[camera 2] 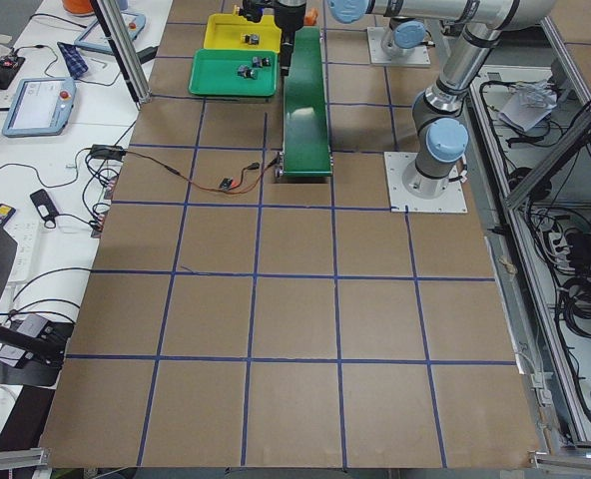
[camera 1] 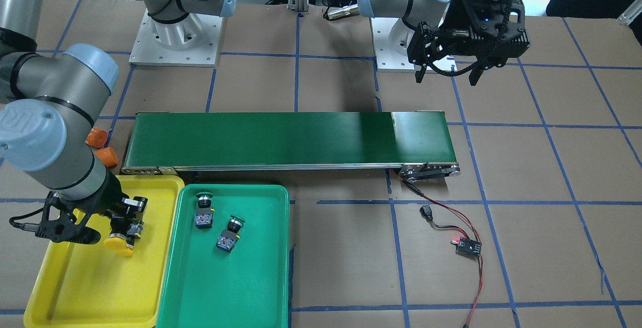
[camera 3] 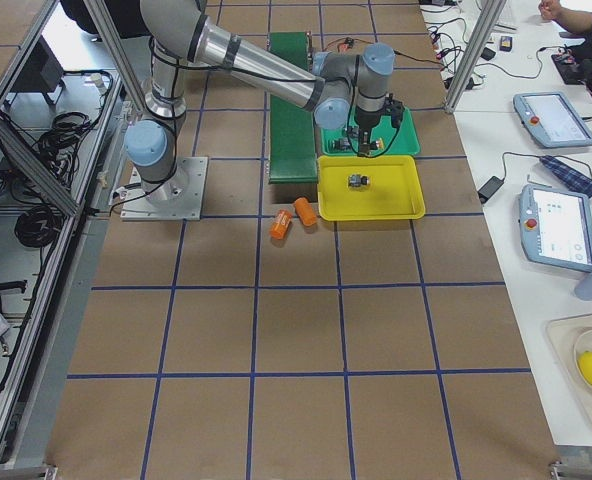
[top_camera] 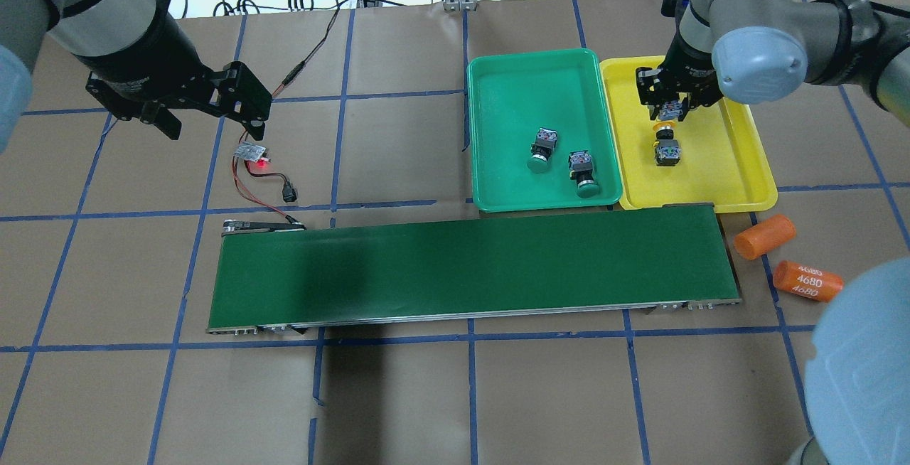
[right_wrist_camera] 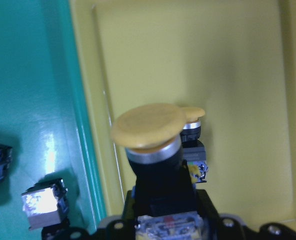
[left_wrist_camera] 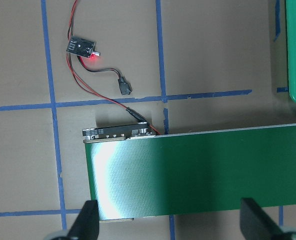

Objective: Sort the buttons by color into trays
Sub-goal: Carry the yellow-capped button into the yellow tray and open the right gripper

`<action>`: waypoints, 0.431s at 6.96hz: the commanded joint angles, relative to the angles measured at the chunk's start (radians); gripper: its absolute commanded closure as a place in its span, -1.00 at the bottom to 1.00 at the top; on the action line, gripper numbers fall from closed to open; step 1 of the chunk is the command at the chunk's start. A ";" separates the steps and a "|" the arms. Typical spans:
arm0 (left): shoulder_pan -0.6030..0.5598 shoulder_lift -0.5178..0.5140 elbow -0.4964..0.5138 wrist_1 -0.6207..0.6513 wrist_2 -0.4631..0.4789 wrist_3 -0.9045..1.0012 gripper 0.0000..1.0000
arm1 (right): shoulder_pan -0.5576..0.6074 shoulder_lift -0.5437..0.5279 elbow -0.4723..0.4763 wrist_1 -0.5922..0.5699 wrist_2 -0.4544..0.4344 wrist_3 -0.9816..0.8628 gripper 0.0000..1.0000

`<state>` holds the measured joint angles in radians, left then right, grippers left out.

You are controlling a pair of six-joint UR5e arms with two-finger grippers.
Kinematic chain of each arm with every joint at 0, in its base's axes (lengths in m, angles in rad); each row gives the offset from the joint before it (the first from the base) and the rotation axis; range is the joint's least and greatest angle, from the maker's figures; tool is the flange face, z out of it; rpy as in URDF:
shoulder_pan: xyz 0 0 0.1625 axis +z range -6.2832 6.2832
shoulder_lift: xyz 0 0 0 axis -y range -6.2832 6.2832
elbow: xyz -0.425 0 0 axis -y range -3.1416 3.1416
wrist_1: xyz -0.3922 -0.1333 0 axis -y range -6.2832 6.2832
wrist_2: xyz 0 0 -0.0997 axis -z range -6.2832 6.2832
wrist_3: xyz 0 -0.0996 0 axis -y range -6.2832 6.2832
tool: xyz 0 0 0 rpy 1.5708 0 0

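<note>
The main risk lies in the release. The right gripper hangs over the shallow yellow plastic tray holding a black-bodied, yellow-capped push-button switch cap-down. In the right wrist view that cap overlaps the cap of the second yellow-capped switch, which lies on its side on the tray floor just below. Let go from here, the held switch would likely land on its round cap, on or against the lying one. It could then topple, knock its neighbour, or roll toward the low rim beside the shallow green plastic tray. That rim is the nearer one, so a bounce that way would spoil the colour sort. Lowering straight down could instead press the cap onto the lying switch. The right gripper's fingers pinch the held switch at its body, one on each side, with the collar and cap sticking out beyond the tips. How far the cap is off the tray floor I cannot tell. A green-capped switch and a second green-capped switch lie in the green tray. The left gripper hovers with its fingers spread wide and nothing between them. It is above the brown desk, near a small black circuit board with red wires, well apart from both trays.
</note>
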<state>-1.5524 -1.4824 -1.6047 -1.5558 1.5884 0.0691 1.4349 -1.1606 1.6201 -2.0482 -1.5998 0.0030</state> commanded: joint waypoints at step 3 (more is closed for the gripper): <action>0.000 -0.001 0.000 0.000 -0.001 0.000 -1.00 | -0.033 0.061 0.007 -0.015 0.015 -0.001 -0.99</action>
<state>-1.5524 -1.4824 -1.6046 -1.5556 1.5877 0.0691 1.4038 -1.1080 1.6265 -2.0623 -1.5877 0.0013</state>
